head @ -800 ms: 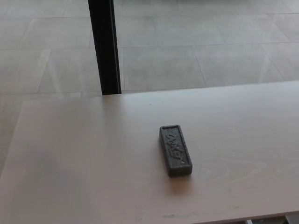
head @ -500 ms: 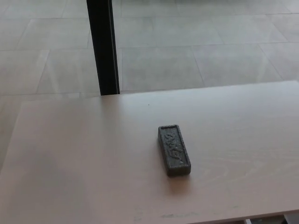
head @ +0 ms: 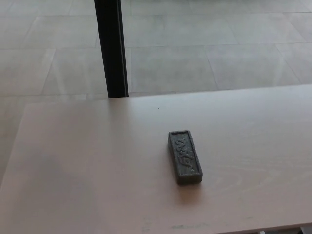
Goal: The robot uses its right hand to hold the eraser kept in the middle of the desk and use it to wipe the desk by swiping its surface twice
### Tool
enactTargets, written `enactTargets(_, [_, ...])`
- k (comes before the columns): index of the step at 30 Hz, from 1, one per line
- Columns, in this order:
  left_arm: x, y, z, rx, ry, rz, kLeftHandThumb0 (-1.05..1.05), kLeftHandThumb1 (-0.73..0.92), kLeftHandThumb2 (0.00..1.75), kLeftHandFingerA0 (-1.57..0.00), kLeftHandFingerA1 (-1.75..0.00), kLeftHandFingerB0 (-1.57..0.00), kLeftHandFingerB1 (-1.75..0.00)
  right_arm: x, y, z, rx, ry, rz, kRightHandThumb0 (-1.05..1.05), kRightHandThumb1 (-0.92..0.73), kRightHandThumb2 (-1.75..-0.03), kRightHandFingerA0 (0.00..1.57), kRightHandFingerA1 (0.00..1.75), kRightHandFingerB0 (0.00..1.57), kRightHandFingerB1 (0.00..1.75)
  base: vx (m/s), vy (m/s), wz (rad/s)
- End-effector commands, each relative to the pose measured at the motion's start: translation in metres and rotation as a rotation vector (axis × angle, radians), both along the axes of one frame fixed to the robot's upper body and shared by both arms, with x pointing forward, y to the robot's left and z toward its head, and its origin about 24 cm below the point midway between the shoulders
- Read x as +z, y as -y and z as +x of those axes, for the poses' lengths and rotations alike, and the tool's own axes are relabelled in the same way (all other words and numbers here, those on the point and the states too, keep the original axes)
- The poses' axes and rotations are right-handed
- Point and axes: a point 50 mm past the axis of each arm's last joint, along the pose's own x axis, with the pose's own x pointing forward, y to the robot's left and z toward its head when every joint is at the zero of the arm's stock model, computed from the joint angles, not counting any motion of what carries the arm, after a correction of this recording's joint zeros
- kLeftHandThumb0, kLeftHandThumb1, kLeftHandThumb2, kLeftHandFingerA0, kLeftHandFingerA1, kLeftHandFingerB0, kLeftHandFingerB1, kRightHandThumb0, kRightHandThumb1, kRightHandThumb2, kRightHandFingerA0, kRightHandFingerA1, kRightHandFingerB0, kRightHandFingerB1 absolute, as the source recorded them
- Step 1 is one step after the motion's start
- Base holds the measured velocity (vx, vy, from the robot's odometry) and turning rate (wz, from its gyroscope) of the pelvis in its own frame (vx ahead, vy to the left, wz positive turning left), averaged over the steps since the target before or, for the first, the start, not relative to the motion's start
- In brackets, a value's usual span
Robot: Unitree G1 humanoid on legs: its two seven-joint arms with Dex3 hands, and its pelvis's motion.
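I have neither hand in my head view, left or right, so I cannot tell how their fingers stand or whether they hold anything. What I do see is the eraser [head: 185, 156], a dark grey oblong block lying flat on the desk [head: 87, 165], a little right of the middle of my picture. Its long axis runs roughly away from me, with the far end tipped slightly to the left and the near end slightly to the right. The top face carries a raised or moulded marking that I cannot read. A soft shadow sits just at its near end. Nothing touches the eraser; it lies alone on the pale, light-wood desk top, well apart from every edge I can see. Near the front edge of the desk there are a few faint smudges [head: 185, 226]. Beyond the far edge lies a floor [head: 219, 53] of large pale tiles, and a black upright post [head: 112, 48] rises behind the desk, left of the eraser.
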Motion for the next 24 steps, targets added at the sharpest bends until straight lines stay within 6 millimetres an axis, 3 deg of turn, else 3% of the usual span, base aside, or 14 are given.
enactTargets(1, [0.013, -0.015, 0.002, 0.026, 0.101, 0.048, -0.64, 0.80, 0.63, -0.48, -1.02, -0.48, -0.82, 0.071, -0.132, 0.075, 0.471, 0.205, -0.025, -0.03, -0.52, -1.26, 0.96, 1.75, 0.85, 1.43, 0.00, 0.000, 0.00])
enactTargets(5, [0.013, -0.014, 0.005, 0.021, 0.098, 0.047, -0.65, 0.82, 0.63, -0.49, -0.99, -0.47, -0.81, 0.068, -0.174, 0.091, 0.608, 0.158, -0.010, -0.12, -0.48, -1.25, 0.97, 1.75, 0.81, 1.53, 0.00, 0.000, 0.00])
enactTargets(7, [0.014, -0.015, 0.005, 0.026, 0.101, 0.044, -0.65, 0.82, 0.63, -0.47, -0.96, -0.42, -0.78, 0.055, -0.200, 0.100, 0.721, 0.062, 0.001, -0.13, -0.45, -1.33, 1.04, 1.75, 0.84, 1.57, 0.00, 0.000, 0.00])
enactTargets(11, [0.015, -0.014, 0.007, 0.019, 0.105, 0.047, -0.65, 0.82, 0.66, -0.48, -1.01, -0.43, -0.78, 0.042, -0.222, 0.106, 0.795, -0.019, -0.031, -0.12, -0.46, -1.31, 1.04, 1.75, 0.86, 1.64, 0.00, 0.000, 0.00])
enactTargets(15, [0.014, -0.014, 0.007, 0.021, 0.111, 0.044, -0.64, 0.83, 0.64, -0.49, -1.01, -0.44, -0.78, 0.027, -0.242, 0.110, 0.832, -0.094, -0.063, -0.10, -0.47, -1.27, 1.03, 1.75, 0.86, 1.59, 0.00, 0.000, 0.00])
enactTargets(17, [0.014, -0.015, 0.006, 0.026, 0.106, 0.042, -0.64, 0.83, 0.64, -0.50, -1.01, -0.47, -0.81, 0.008, -0.270, 0.110, 0.879, -0.148, -0.068, -0.11, -0.41, -1.35, 1.02, 1.75, 0.86, 1.59, 0.00, 0.000, 0.00])
enactTargets(20, [0.014, -0.015, 0.008, 0.039, 0.107, 0.046, -0.63, 0.83, 0.63, -0.50, -1.02, -0.48, -0.84, 0.005, -0.278, 0.110, 0.900, -0.148, -0.066, -0.11, -0.39, -1.38, 1.03, 1.75, 0.87, 1.61, 0.00, 0.000, 0.00])
enactTargets(21, [0.014, -0.014, 0.007, 0.023, 0.107, 0.057, -0.65, 0.83, 0.63, -0.47, -1.07, -0.46, -0.84, -0.002, -0.291, 0.109, 0.938, -0.169, -0.074, -0.16, -0.44, -1.32, 1.02, 1.75, 0.85, 1.64, 0.00, 0.000, 0.00])
enactTargets(23, [0.014, -0.014, 0.007, 0.031, 0.115, 0.055, -0.65, 0.82, 0.63, -0.47, -1.08, -0.46, -0.83, -0.006, -0.297, 0.109, 0.953, -0.182, -0.086, -0.17, -0.44, -1.29, 1.00, 1.75, 0.84, 1.65, 0.00, 0.000, 0.00])
enactTargets(24, [0.014, -0.015, 0.008, 0.040, 0.123, 0.045, -0.63, 0.82, 0.64, -0.45, -1.08, -0.44, -0.84, -0.008, -0.300, 0.110, 0.957, -0.190, -0.114, -0.26, -0.45, -1.20, 1.27, 1.44, 1.11, 1.36, 0.00, 0.000, 0.00])
